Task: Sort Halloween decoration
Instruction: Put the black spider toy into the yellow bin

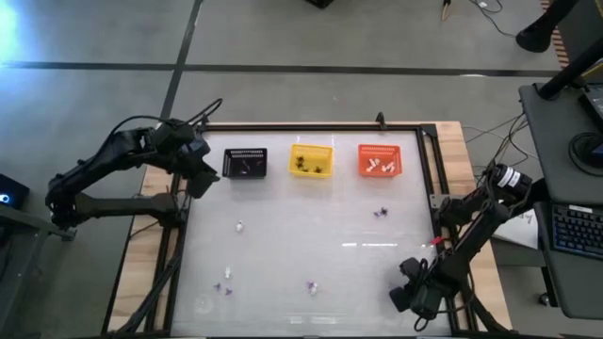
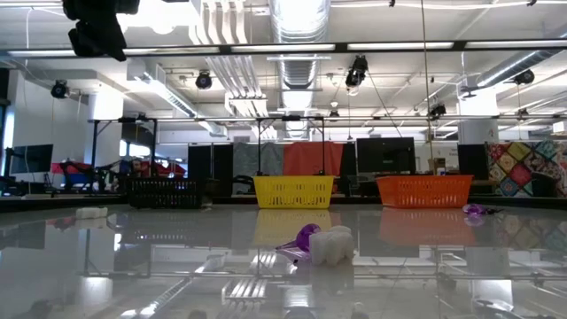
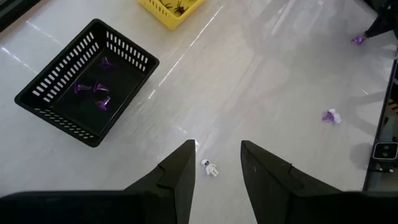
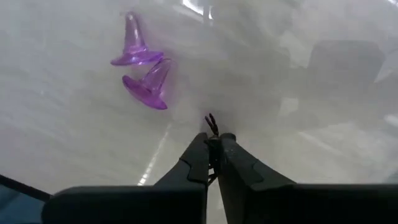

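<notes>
Small trinkets lie scattered on the glossy white table: a white one (image 1: 239, 226), purple ones (image 1: 227, 274) (image 1: 381, 213), and a purple and white pair (image 1: 311, 287) (image 2: 319, 244). My left gripper (image 1: 200, 177) (image 3: 216, 163) hangs open high over the table beside the black basket (image 1: 245, 162). A white skeleton trinket (image 3: 209, 167) lies on the table below the gap between its fingers. My right gripper (image 1: 407, 290) (image 4: 213, 140) is low near the table's near right corner, shut on a tiny black trinket. Two purple witch hats (image 4: 142, 65) sit just ahead of it. My right gripper pinches a tiny black trinket between its two fingertips. A thin black bit of it (image 4: 211, 122) sticks out past the tips. The fingers slant down toward the table. Whether the trinket rests on the table I cannot tell.
Three baskets stand in a row along the far side: the black basket (image 3: 87, 81) with purple trinkets, a yellow one (image 1: 311, 160) with black ones, an orange one (image 1: 379, 161) with white ones. A dark frame rail (image 1: 429, 165) borders the table's right side.
</notes>
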Robot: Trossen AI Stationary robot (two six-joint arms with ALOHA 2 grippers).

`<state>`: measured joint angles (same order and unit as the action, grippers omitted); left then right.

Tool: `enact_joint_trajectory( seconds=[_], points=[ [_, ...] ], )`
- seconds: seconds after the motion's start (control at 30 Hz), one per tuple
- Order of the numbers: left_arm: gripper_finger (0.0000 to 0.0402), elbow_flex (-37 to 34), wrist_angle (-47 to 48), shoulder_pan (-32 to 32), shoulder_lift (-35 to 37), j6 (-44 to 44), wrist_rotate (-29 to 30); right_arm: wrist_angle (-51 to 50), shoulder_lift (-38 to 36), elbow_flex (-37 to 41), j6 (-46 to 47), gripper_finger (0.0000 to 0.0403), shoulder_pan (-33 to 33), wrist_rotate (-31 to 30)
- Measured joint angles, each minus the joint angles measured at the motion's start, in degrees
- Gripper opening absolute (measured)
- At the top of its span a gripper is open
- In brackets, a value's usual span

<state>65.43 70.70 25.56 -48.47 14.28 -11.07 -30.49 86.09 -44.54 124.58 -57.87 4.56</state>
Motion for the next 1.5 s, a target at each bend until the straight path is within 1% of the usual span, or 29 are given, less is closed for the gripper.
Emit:
enact_joint_trajectory(
  seconds=[0.07,0.17,0.3,0.53,0.67,0.87,1.03,1.13,1.2,1.27,1.3,1.4,1.5],
  points=[
    [0.0111,0.00,0.01,-0.01,0.23,-0.17,0.00,-1.18,-1.73,0.25,2.14,0.0010,-0.10,-2.08],
    [0.0111,0.00,0.02,-0.01,0.46,-0.54,0.00,-2.25,-4.80,0.28,5.15,0.0009,0.25,-7.17],
    [0.0111,0.00,0.04,0.00,0.61,-2.18,0.00,-4.45,-7.59,0.25,5.30,0.0009,2.47,-8.37],
    [0.0111,0.00,0.13,0.00,0.61,-4.86,0.02,-4.69,-10.07,0.25,1.41,0.0009,9.72,-17.80],
    [0.0111,0.00,0.41,-0.01,0.79,-6.50,0.04,-3.25,-10.84,0.21,-4.42,0.0009,15.85,-21.32],
    [0.0111,0.00,0.63,-0.02,1.00,-9.08,0.13,3.12,-11.02,0.16,-18.45,0.0009,27.25,-21.75],
    [0.0111,0.00,0.59,-0.02,0.94,-9.80,0.52,12.55,-10.98,0.14,-32.10,0.0009,36.25,-21.72],
    [0.0111,0.00,0.47,-0.02,1.00,-10.89,3.34,18.59,-10.98,0.12,-40.01,0.0009,41.32,-20.99],
    [0.0111,0.00,0.40,-0.02,1.00,-11.18,6.85,22.70,-10.84,0.11,-44.72,0.0009,44.45,-20.64],
    [0.0111,0.00,0.39,0.00,1.00,-11.19,10.07,26.67,-10.42,0.05,-48.57,0.0009,47.47,-19.54],
    [0.0111,0.00,0.41,0.00,0.98,-11.19,10.74,28.41,-10.07,0.05,-50.42,0.0009,48.90,-18.88],
    [0.0111,0.00,0.42,0.02,0.98,-10.78,10.69,32.27,-9.18,0.05,-54.16,0.0009,52.88,-17.04],
    [0.0111,0.00,0.44,0.00,0.94,-9.81,10.60,33.16,-8.95,0.05,-57.04,0.0009,56.90,-14.62]
  ],
)
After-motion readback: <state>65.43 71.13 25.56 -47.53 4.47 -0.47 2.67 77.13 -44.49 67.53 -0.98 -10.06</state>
